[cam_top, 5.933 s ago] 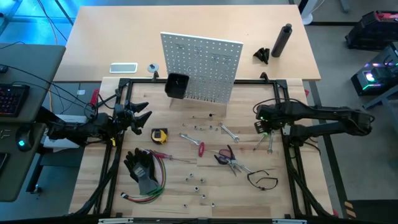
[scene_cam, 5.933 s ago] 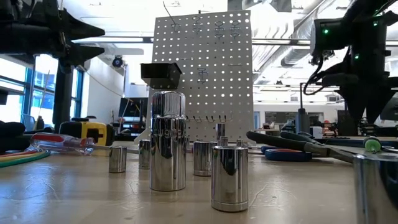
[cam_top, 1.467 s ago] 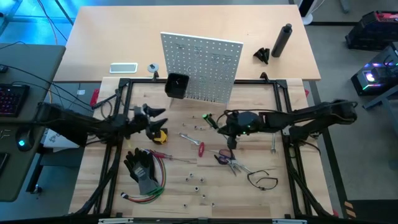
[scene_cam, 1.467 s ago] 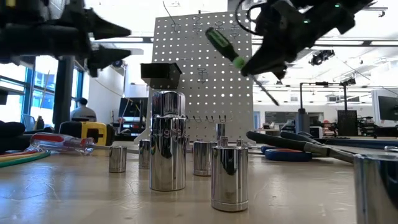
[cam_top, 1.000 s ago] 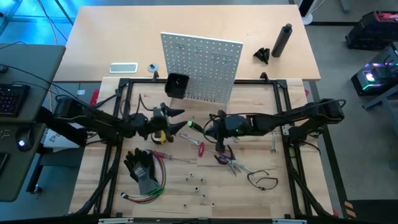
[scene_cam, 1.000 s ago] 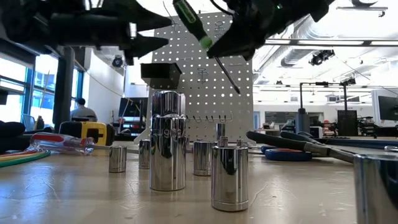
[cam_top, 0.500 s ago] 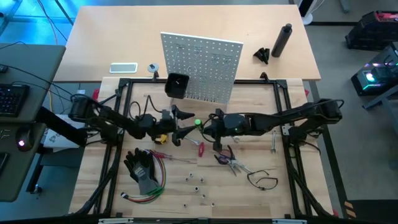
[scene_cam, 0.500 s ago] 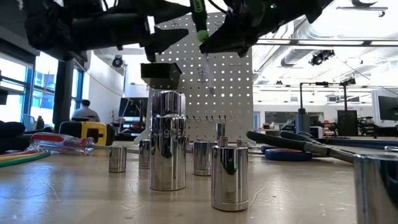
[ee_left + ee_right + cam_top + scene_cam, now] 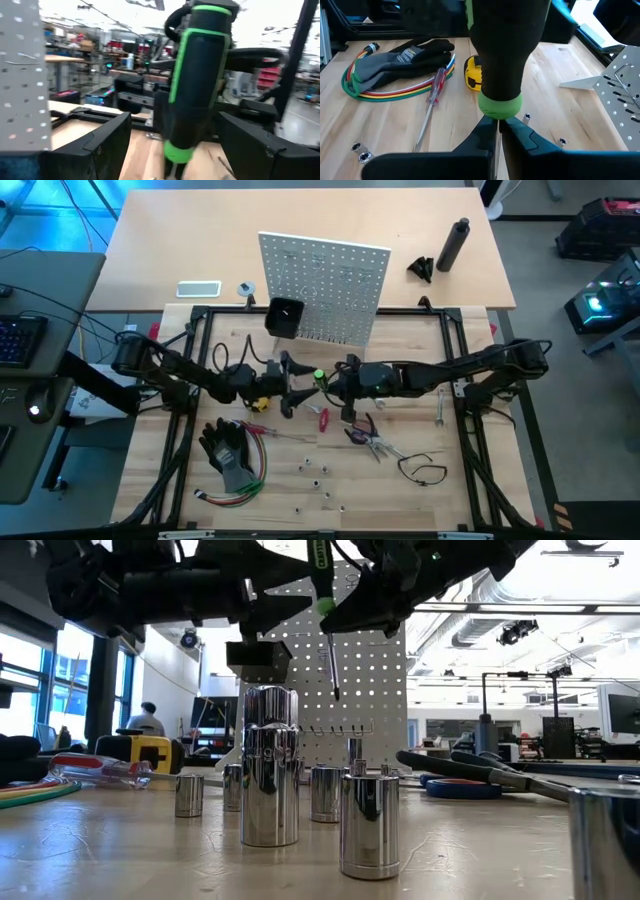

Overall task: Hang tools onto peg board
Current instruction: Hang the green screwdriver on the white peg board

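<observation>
Mid-air handover at table centre, six o'clock of the peg board (image 9: 322, 288): right gripper (image 9: 333, 383) clamped on green screwdriver (image 9: 318, 377) shaft, handle offered between left gripper (image 9: 292, 385) wide-spread fingers.

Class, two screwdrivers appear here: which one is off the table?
The green-and-black-handled screwdriver, held in the right tool; the clear red-handled screwdriver lies on the wood.

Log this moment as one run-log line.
stage: handover | right gripper: shut on green-handled screwdriver shaft | left gripper: open around handle | peg board: no tool hung
</observation>
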You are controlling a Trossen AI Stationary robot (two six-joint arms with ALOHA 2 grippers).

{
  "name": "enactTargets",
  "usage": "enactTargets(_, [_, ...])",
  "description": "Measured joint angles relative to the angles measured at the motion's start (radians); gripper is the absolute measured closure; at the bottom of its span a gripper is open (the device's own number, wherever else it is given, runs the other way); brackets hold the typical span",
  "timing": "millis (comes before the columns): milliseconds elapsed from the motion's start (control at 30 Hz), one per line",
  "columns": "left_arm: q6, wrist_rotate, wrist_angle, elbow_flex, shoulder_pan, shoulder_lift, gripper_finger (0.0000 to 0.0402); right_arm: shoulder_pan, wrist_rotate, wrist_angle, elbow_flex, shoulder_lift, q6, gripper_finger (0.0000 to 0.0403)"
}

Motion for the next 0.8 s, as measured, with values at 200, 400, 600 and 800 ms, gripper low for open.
enactTargets(200, [-0.007, 0.028, -0.066, 0.035, 0.002, -0.001, 0.0119, -0.001, 0.000, 0.022, 0.000, 0.000, 0.000, 0.0396])
enactTargets(400, [0.027, 0.028, -0.187, 0.108, 0.002, -0.001, 0.0119, -0.007, -0.011, 0.037, 0.000, 0.000, 0.000, 0.0396])
enactTargets(600, [0.053, 0.020, -0.175, 0.114, 0.005, -0.001, 0.0140, -0.006, -0.002, 0.031, 0.000, 0.000, 0.000, 0.0396])
enactTargets(800, [0.060, 0.034, -0.218, 0.114, 0.006, -0.001, 0.0219, -0.007, 0.001, 0.040, 0.000, 0.000, -0.001, 0.0396])
